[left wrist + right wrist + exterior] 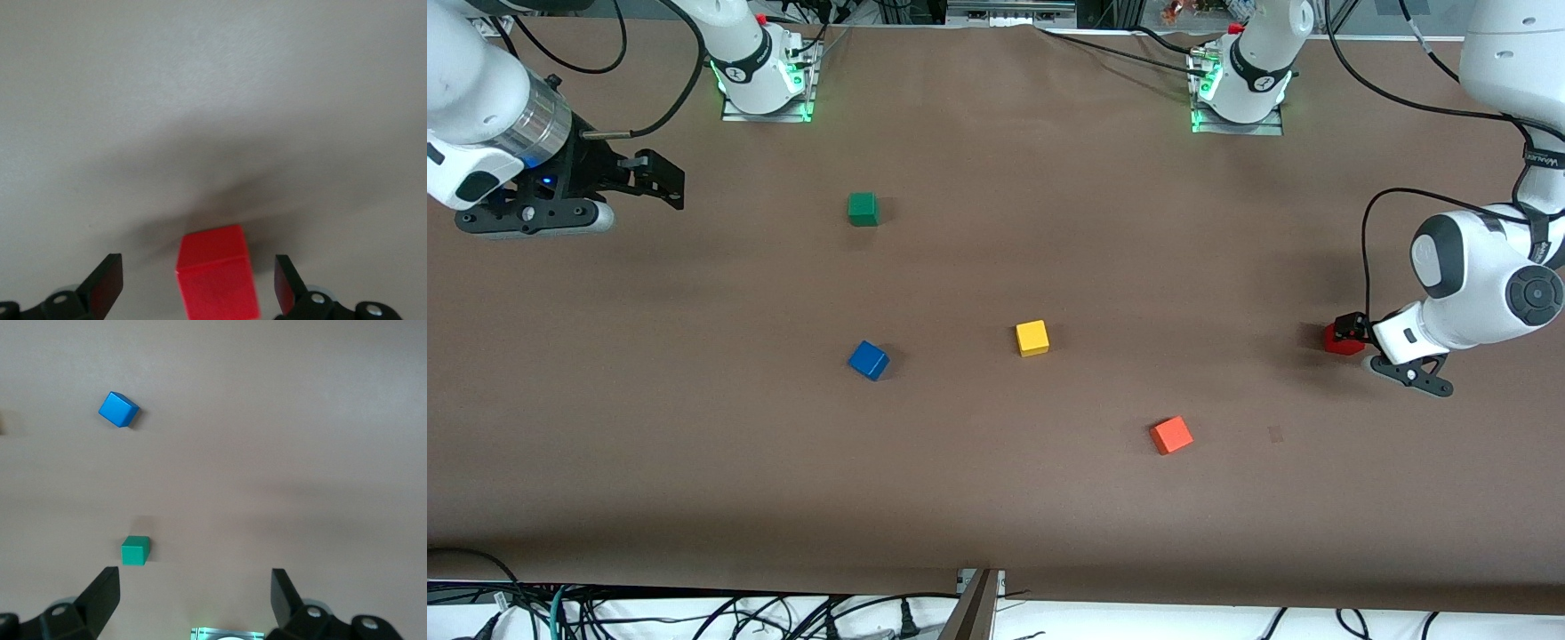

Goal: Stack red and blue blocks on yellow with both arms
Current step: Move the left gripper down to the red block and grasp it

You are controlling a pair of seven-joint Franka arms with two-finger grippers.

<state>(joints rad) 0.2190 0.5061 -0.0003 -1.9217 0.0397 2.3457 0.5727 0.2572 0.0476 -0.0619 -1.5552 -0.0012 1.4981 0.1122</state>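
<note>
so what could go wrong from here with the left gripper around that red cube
The left gripper straddles the small deep red cube with its jaws open and gaps on both sides; the cube sits off centre, so closing may twist it. The lighter orange-red cube lies near the bright yellow cube, a possible mix-up.

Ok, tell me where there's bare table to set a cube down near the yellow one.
Bare brown table lies between the yellow cube and the blue cube, and between yellow and the green cube. It is about as wide toward the orange cube as toward the blue one. The left gripper, jaws open, straddles the red cube; the right gripper waits open.
</note>
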